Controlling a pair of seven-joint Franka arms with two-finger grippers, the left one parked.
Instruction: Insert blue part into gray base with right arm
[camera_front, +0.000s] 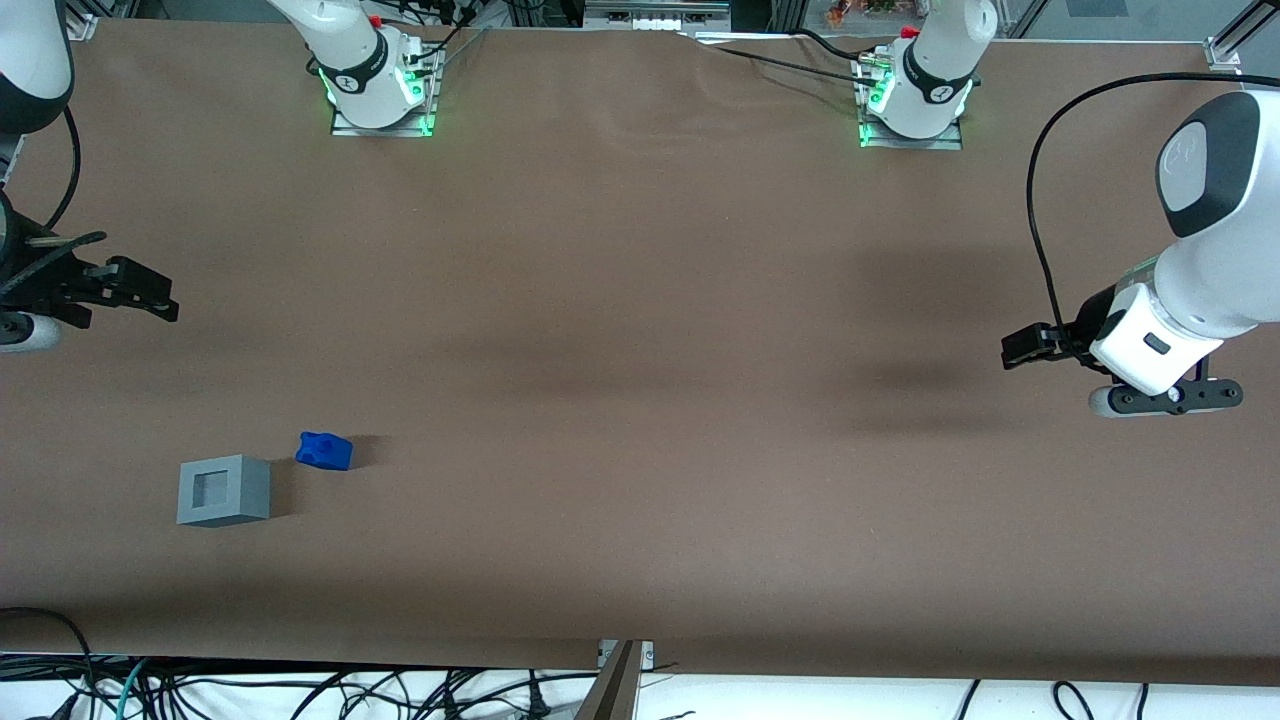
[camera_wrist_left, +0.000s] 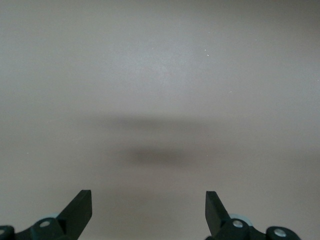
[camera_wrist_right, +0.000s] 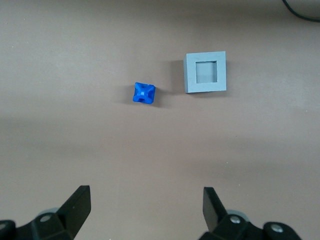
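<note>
The blue part (camera_front: 324, 451) (camera_wrist_right: 144, 93) lies on the brown table, apart from the gray base. The gray base (camera_front: 223, 490) (camera_wrist_right: 205, 73) stands upright beside it, a little nearer the front camera, its square recess facing up and empty. My right gripper (camera_front: 160, 297) (camera_wrist_right: 145, 197) hangs above the table at the working arm's end, farther from the front camera than both objects. It is open, its black fingers (camera_wrist_right: 80, 202) spread wide with only bare table between them. Neither object touches it.
The brown table cover (camera_front: 640, 330) stretches toward the parked arm's end. Two arm bases (camera_front: 378, 85) (camera_front: 915, 100) with green lights stand along the table's back edge. Loose cables (camera_front: 300, 690) hang below the front edge.
</note>
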